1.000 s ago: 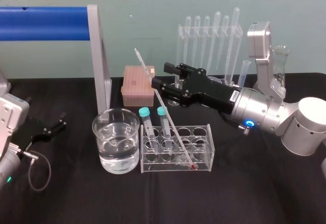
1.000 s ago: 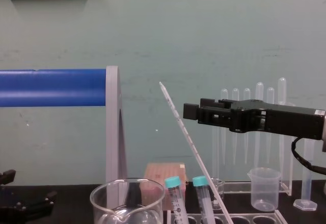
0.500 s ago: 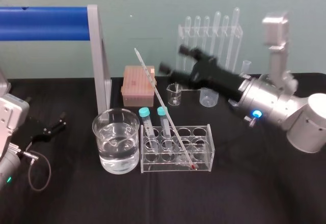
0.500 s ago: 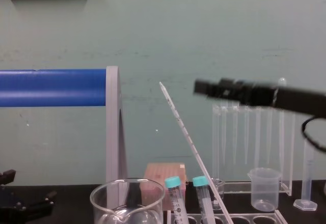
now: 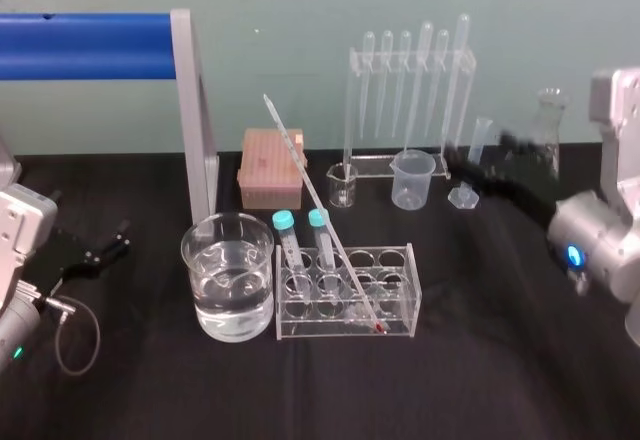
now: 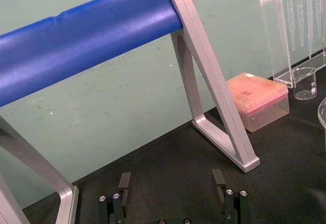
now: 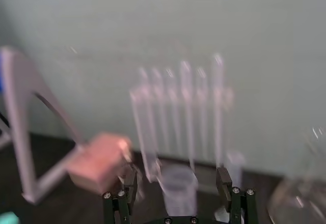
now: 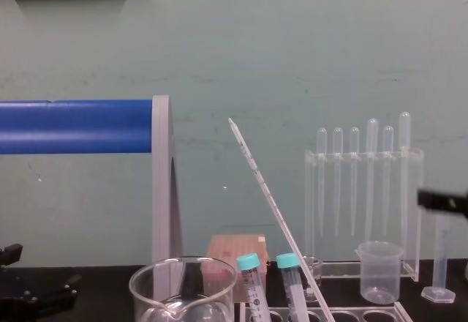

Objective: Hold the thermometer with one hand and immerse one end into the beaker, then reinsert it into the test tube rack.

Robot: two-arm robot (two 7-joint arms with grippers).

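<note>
The thermometer stands slanted in the test tube rack at the centre of the head view, its red tip low in a front hole and its top leaning to the upper left. Nothing grips it. The beaker, part full of water, sits just left of the rack. The right gripper hangs at the right edge, well apart, jaws spread and empty. The left gripper rests at lower left, jaws spread too. I cannot tell whether the dip is done or both of the 2 steps remain.

Glass thermometer aslant in rack, beside water-filled beaker.
</note>
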